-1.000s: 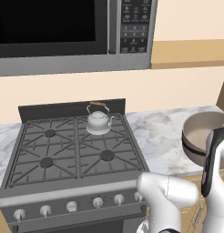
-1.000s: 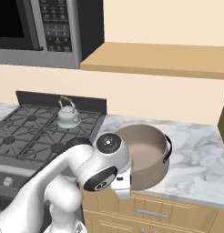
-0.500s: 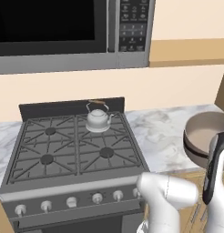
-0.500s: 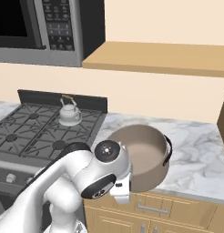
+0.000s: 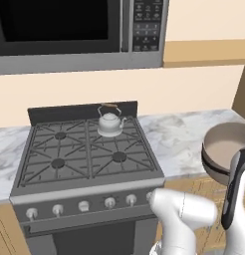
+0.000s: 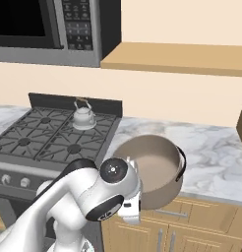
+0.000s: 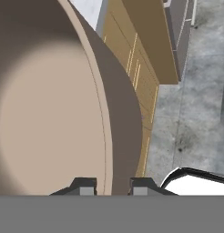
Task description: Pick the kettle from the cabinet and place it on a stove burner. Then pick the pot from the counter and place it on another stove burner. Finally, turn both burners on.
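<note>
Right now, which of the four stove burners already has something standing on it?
The rear right burner: the kettle sits on it. The other three burners of the stove are bare grates.

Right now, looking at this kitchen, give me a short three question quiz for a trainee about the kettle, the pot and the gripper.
1. True or false: the kettle sits on a rear burner of the stove.
2. What is the gripper shut on? A) the kettle's handle B) the pot's rim C) a stove knob
3. In the right base view, is the pot resting flat on the counter or lifted over its front edge?

Key: 1 true. 2 B, one fingertip on each side of the wall. 3 Lifted and tilted, overhanging the counter's front edge.
</note>
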Robot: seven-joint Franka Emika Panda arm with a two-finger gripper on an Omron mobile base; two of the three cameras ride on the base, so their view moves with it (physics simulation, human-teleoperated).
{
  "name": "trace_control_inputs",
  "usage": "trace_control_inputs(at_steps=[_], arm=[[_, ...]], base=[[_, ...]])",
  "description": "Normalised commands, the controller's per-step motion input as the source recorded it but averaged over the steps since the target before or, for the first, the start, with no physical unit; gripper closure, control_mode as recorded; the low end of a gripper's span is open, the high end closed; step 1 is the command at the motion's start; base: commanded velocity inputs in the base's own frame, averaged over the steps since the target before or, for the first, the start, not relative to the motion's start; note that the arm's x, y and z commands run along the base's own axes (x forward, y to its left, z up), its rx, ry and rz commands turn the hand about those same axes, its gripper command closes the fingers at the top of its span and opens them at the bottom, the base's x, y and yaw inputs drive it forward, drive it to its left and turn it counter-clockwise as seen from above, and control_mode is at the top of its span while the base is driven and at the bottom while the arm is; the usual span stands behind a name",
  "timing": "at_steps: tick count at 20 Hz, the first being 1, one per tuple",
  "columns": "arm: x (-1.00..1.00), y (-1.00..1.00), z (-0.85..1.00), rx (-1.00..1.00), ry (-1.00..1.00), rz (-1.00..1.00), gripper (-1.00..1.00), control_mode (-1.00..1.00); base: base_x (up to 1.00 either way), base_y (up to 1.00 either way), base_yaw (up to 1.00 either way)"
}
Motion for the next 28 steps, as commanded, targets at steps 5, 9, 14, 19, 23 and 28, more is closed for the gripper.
trace_control_inputs(at_steps=[5, 9, 14, 19, 23, 28], arm=[[0.00, 0.00, 0.00, 0.00, 0.00, 0.00, 1.00, 1.00], [0.00, 0.00, 0.00, 0.00, 0.00, 0.00, 1.00, 1.00], [0.00, 0.00, 0.00, 0.00, 0.00, 0.00, 1.00, 1.00], [0.00, 0.00, 0.00, 0.00, 0.00, 0.00, 1.00, 1.00], [0.00, 0.00, 0.00, 0.00, 0.00, 0.00, 1.00, 1.00], [0.00, 0.00, 0.00, 0.00, 0.00, 0.00, 1.00, 1.00]], base=[[0.00, 0.68, 0.00], [0.00, 0.69, 0.00], [0.00, 0.61, 0.00], [0.00, 0.52, 0.00], [0.01, 0.48, -0.01], [0.08, 0.34, -0.04]])
